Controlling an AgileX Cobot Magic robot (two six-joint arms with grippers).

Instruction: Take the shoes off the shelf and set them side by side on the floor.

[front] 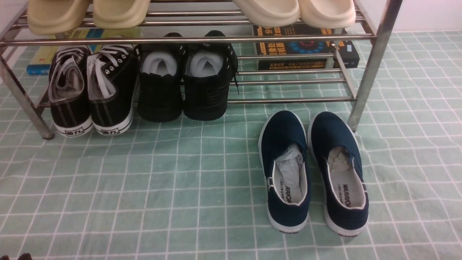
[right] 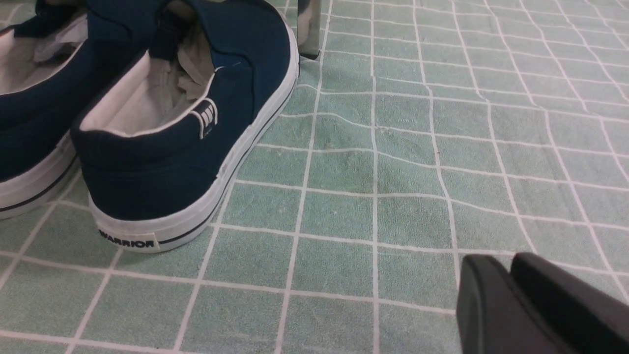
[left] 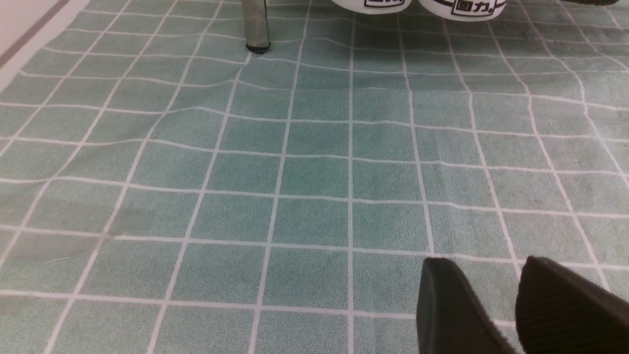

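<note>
Both navy slip-ons [front: 334, 144] sit side by side on the floor [front: 144, 187], placing looks done! Left jaws [left: 484, 300] parted and empty, right jaws [right: 508, 280] empty, opening unclear; now just stay clear.

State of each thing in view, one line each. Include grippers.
Slip-ons: side by side on floor, toes toward rack, paper inside
Lace-up sneakers: on lower tier, laced
All-black shoes: on lower tier, stuffed
Rack: upright
Left gripper: slightly open, empty
Right gripper: empty, opening unclear
</note>
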